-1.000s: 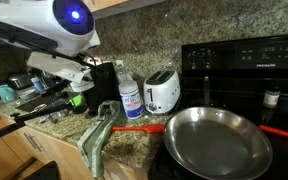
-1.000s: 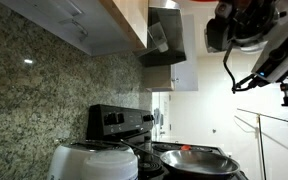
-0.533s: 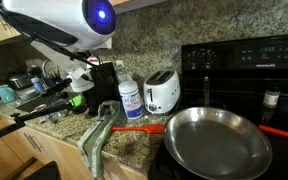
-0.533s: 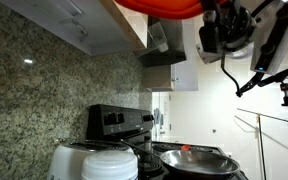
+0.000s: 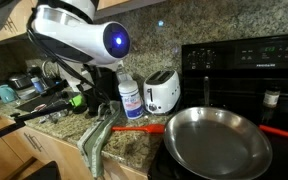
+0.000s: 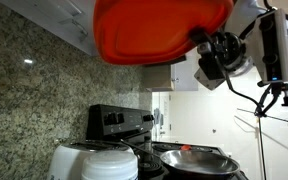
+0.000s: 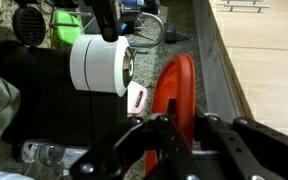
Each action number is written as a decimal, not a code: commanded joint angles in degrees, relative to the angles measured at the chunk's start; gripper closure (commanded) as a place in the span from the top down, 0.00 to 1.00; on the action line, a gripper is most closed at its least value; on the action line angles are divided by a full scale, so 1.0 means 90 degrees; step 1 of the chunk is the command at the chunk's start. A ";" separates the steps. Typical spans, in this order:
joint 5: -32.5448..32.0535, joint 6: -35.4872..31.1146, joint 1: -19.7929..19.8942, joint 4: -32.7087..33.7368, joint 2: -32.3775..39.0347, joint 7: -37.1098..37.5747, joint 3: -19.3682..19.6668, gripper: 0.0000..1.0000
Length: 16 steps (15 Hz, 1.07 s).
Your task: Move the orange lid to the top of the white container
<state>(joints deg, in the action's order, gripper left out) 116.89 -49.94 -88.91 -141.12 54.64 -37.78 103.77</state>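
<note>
The orange lid (image 7: 174,90) stands edge-on between the fingers of my gripper (image 7: 181,123), which is shut on it. In an exterior view the orange lid (image 6: 159,30) fills the top of the picture, close to the camera. The white container (image 5: 130,98), a small jar with a blue-and-white label, stands on the granite counter between a black box and the toaster. The arm (image 5: 84,40) hangs above and left of it and hides the lid there. In the wrist view a white cylinder (image 7: 99,65), not the container, lies left of the lid.
A white toaster (image 5: 162,92) stands right of the container. A steel pan (image 5: 216,140) sits on the black stove (image 5: 244,60). A black box (image 5: 104,88) stands left of the container, with cluttered utensils (image 5: 39,95) beyond. An orange-handled tool (image 5: 139,127) lies in front.
The arm has swung right, toward the spot above the container. In the other exterior view the orange lid has come in at the top and now fills it.
</note>
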 commanded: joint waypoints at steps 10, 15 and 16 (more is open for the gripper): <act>-0.0044 -0.1211 0.1248 0.0967 -0.0702 0.0312 -0.1416 0.04; -0.0185 -0.2005 0.1606 0.1228 -0.0950 -0.0487 -0.1889 0.04; -0.0234 -0.2141 0.1702 0.1275 -0.0999 -0.0661 -0.2024 0.04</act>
<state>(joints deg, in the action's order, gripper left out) 116.88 -65.34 -76.10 -131.66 49.85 -39.95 88.63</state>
